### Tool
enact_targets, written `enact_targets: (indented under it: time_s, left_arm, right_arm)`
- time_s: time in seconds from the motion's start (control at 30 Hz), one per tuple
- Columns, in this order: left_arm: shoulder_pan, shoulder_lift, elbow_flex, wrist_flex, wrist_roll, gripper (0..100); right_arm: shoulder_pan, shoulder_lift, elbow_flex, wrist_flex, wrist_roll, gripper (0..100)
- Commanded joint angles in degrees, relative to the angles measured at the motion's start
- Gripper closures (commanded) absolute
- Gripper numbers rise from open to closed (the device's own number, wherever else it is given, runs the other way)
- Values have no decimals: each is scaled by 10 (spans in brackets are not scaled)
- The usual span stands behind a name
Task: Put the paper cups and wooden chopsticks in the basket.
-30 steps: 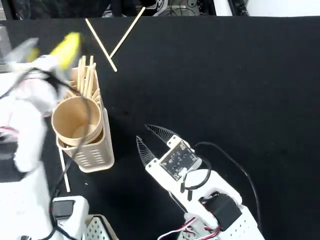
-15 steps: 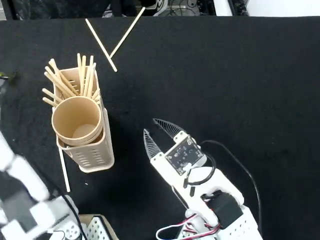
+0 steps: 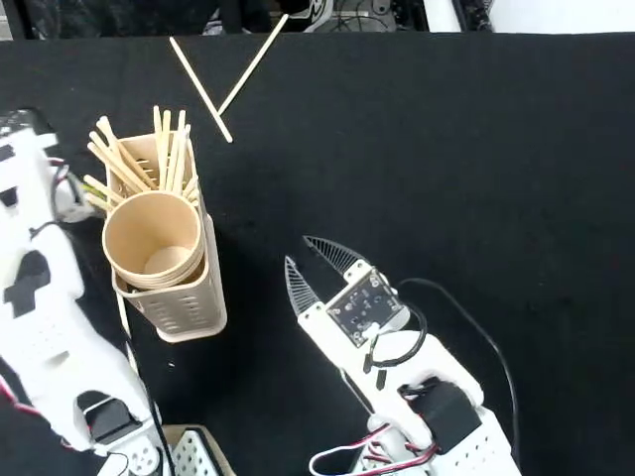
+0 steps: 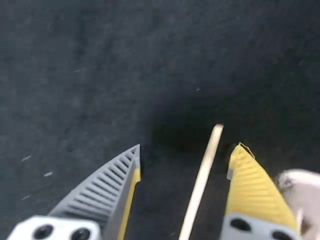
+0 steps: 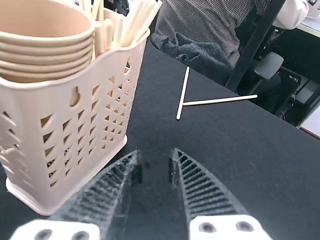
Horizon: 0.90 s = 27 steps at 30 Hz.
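From above, the basket [image 3: 189, 307] stands on the black table [image 3: 446, 149], with the stacked paper cups [image 3: 149, 238] inside it and a bundle of chopsticks [image 3: 134, 164] behind them. One loose chopstick [image 3: 126, 332] lies just beside the basket, on the side where the left arm [image 3: 40, 297] leans over. The two far chopsticks [image 3: 203, 94] lie crossed at the back edge, well apart from both arms. The right gripper [image 3: 313, 266] sits on the other side of the basket, jaws parted and empty. In the left wrist view, the left gripper [image 4: 189, 147] hangs spread over the table. The loose chopstick [image 4: 202, 175] runs between its jaws, its long axis nearly along the fingers and closer to the yellow one. I think the jaws need only to go down and close across it. In the right wrist view, the right gripper [image 5: 154, 151] is a little apart and holds nothing. It points past the basket [image 5: 75, 115] toward the two far chopsticks [image 5: 182, 95].
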Motion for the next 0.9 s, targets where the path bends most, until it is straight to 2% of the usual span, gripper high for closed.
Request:
enact_targets:
  time_s: [0.0, 0.17, 0.4, 0.63, 0.87]
  left_arm:
    - [40, 16, -2, -57, 31, 719]
    - [49, 36, -12, -64, 104, 752]
    - [50, 38, -15, -67, 112, 973]
    - [33, 30, 6, -62, 112, 971]
    - [14, -76, -72, 26, 111, 971]
  right_arm:
    - [4, 2, 7, -23, 4, 893]
    - [4, 2, 27, -47, 4, 893]
    - [4, 2, 27, -47, -1, 893]
    - [4, 2, 27, -47, -2, 893]
    - [4, 2, 27, -47, -2, 893]
